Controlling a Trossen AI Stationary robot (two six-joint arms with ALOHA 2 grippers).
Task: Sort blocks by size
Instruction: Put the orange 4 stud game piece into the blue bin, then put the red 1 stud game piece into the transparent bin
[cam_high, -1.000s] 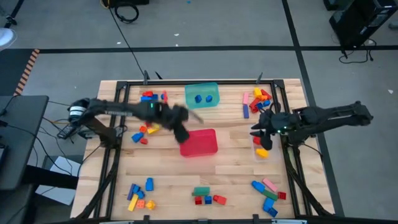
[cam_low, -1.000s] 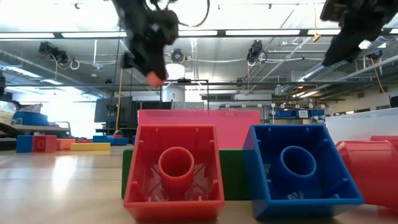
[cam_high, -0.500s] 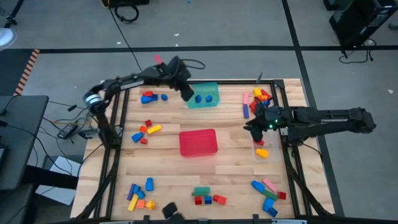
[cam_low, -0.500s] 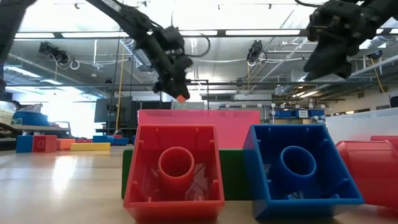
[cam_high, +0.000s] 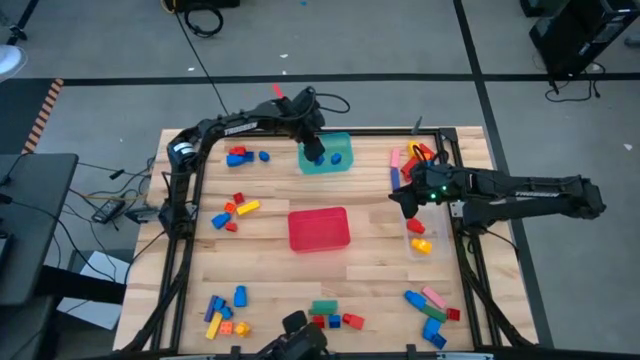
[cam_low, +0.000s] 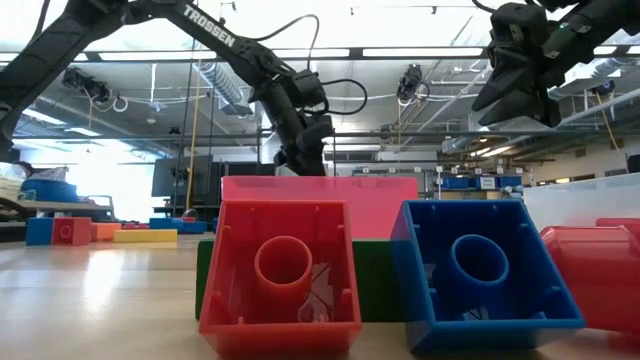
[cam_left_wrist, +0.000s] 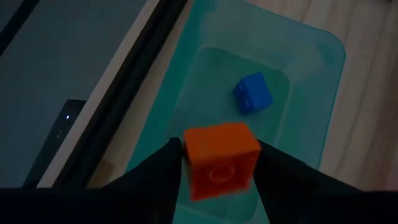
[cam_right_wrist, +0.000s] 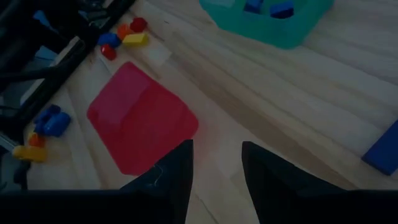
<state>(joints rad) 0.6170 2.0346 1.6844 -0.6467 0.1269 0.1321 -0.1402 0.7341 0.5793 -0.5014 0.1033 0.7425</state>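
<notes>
My left gripper (cam_high: 315, 148) reaches over the teal tub (cam_high: 342, 161) at the table's far edge. It is shut on a small orange block (cam_left_wrist: 221, 158). A blue block (cam_left_wrist: 253, 93) lies on the tub's floor (cam_left_wrist: 311, 62) beneath. In the low view the left gripper (cam_low: 300, 155) dips behind the red tub. My right gripper (cam_high: 402, 200) hovers at the right, fingers open and empty (cam_right_wrist: 216, 163), above the bare wood. More blocks lie in loose groups around the table. My left gripper pinches the orange block by two opposite sides (cam_left_wrist: 186, 163) between its two fingers. The fingers slant downward into the tub's opening. The block hangs clear above the tub's floor, a little tilted.
A red tub (cam_high: 319, 228) sits mid-table, and a clear tub (cam_high: 420, 240) with a yellow block stands at the right. Block groups lie far left (cam_high: 240, 156), mid left (cam_high: 235, 210), near left (cam_high: 225, 312), near centre (cam_high: 330, 316), near right (cam_high: 430, 305) and far right (cam_high: 415, 158).
My left gripper has swung from above the red tub toward the table's far edge with the orange block, and has sunk over the teal tub. My right gripper has edged slightly toward the table's left and rolled about its own axis.
</notes>
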